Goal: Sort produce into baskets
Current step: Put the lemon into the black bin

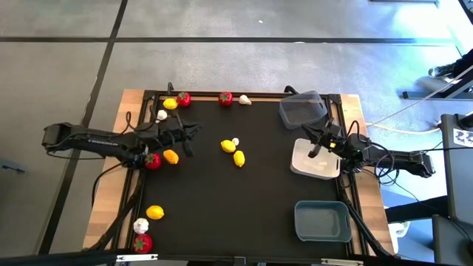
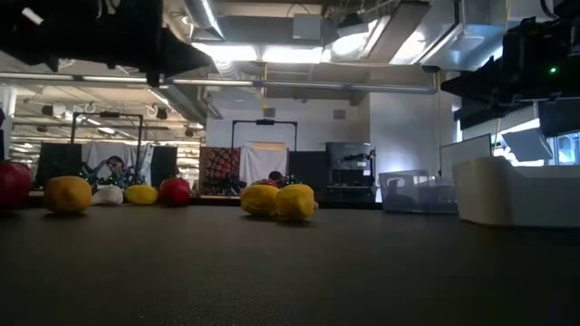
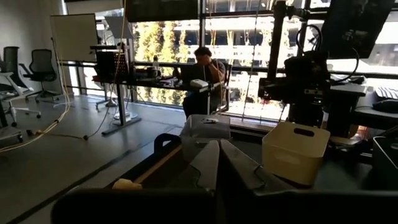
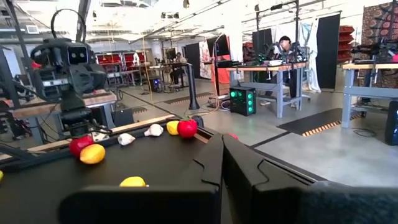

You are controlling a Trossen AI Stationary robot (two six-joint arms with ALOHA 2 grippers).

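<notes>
Yellow lemons (image 1: 239,158), red fruits (image 1: 225,97) and white garlic bulbs (image 1: 244,100) are lying scattered on the black bench (image 1: 259,207). Three baskets (image 1: 322,222) are sitting along its right side. Both the left hand (image 1: 194,129) and the right hand (image 1: 316,151) are clenched, holding nothing.

Two dark, slender jointed arms trailing black cables, with angular black fingers.

No text, label, brand, number or sign can be read in any view.
</notes>
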